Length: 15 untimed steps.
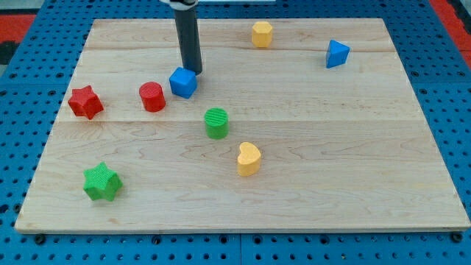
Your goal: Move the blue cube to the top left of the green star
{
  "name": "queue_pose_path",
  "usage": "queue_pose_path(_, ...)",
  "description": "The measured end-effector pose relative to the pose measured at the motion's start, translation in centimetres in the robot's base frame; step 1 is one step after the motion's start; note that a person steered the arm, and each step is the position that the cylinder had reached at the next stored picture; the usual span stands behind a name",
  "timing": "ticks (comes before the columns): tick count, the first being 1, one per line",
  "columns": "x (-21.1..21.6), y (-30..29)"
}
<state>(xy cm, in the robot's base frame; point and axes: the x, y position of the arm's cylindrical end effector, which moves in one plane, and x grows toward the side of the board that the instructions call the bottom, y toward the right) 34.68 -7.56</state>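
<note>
The blue cube (183, 82) lies on the wooden board (331, 147), left of centre in the upper half. My tip (193, 71) stands just above and to the right of the cube, touching or nearly touching its upper right edge. The green star (101, 182) lies near the board's lower left corner, well below and to the left of the cube.
A red cylinder (152, 96) sits just left of the blue cube, and a red star (85, 101) further left. A green cylinder (216, 123) and a yellow heart (249, 159) lie near the centre. A yellow hexagon (261, 34) and a blue triangular block (336, 54) sit near the top.
</note>
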Motion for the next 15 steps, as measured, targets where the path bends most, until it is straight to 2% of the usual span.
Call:
queue_pose_path(1, 2.2, 1.1)
queue_pose_path(2, -0.8, 2.5)
queue_pose_path(4, -0.3, -0.5)
queue_pose_path(6, 5.8, -0.8)
queue_pose_path(9, 10.5, 1.3)
queue_pose_path(11, 12.4, -3.5)
queue_pose_path(12, 9.8, -0.8)
queue_pose_path(14, 11.1, -9.0)
queue_pose_path(15, 11.5, -9.6)
